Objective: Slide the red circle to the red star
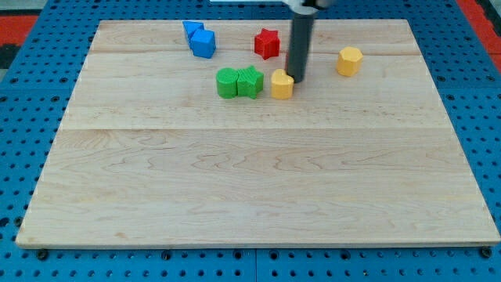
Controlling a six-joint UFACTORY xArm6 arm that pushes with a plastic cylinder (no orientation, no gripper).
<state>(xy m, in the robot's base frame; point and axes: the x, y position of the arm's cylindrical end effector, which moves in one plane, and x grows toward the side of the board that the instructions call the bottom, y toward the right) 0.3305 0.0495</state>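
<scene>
While the dark rod hangs down from the view's top, my tip (297, 79) sits on the pale wooden board (250, 180), touching or just beside the upper right edge of the small yellow block (282, 83), shape unclear. No jaws on this rig: just a straight rod, holding nothing.

Red star-shaped block (267, 43) is up and to the view's left of the tip, near the rod but apart from it. Red circle: mostly hidden behind the rod; only part of it shows.

Other pieces:
- Two green blocks, left one (227, 82) and right one (250, 81), touching side by side, just left of the small yellow block with a thin gap. Left one is a round cylinder, right one star-shaped.
- Two blue blocks near the board's top left: a blue cube (203, 44) in front, another blue block (190, 30) behind it, touching, partly hidden.
- Yellow hexagon-like block (350, 60) to the view's right of the rod, well apart from the rest.

Board lies on a blue pegged mat (23, 117).
</scene>
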